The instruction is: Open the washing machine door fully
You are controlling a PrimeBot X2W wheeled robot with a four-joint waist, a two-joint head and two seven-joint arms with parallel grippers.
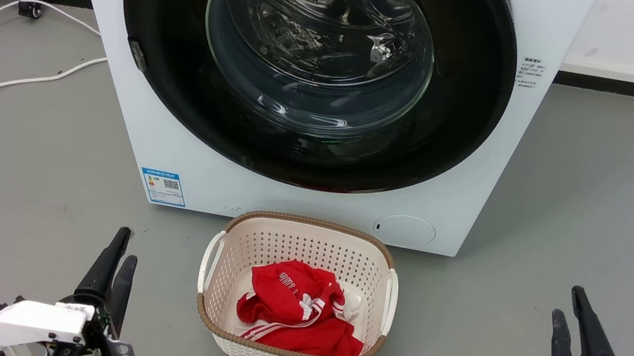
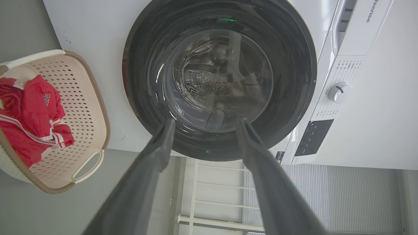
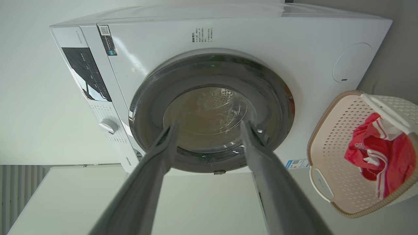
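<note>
The washing machine door (image 1: 313,64), a glossy black ring around a bulging clear bowl, appears to sit shut against the front of the washing machine (image 1: 287,202), though the seam is hard to judge from these angles. It lies ahead of both grippers and well apart from their fingertips. The left gripper (image 1: 126,246) is spread wide with nothing between its fingers, and in its wrist view the door's lower rim shows between the two tips. The right gripper (image 1: 568,302) is likewise parted and empty, pointing at the door. Up and right of the left gripper's tips, the machine's top edge carries the letters "isense" (image 2: 370,12), with a white dial (image 2: 339,92) and a black control panel (image 2: 313,137) nearby. Ahead of the left gripper a blue label sticker (image 1: 163,186) with a QR code is fixed low on the front; its print is too small to read. Between the grippers stands a cream basket (image 1: 210,263) holding a red garment (image 1: 297,313) with white stripes.
</note>
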